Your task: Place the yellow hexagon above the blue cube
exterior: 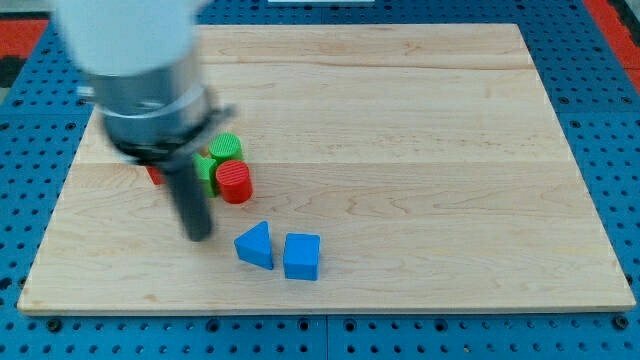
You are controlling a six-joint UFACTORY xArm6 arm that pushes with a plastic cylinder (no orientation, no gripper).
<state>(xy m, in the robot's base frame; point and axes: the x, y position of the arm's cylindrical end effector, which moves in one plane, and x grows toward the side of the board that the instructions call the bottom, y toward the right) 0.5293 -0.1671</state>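
Observation:
The blue cube [302, 256] lies near the view's bottom, left of centre, with a blue triangle [255, 245] touching or almost touching its left side. My tip [199, 234] is moving fast just over the board just left of the blue triangle and below a cluster of blocks. The cluster holds a red cylinder [235, 183], a green cylinder [226, 148] above it, a green block [205, 166] and a red block [155, 175] partly behind the rod. No yellow hexagon shows; the arm may hide it.
The wooden board [420, 150] lies on a blue pegboard table [610, 120]. The arm's grey and white body [140, 70] covers the board's upper left part.

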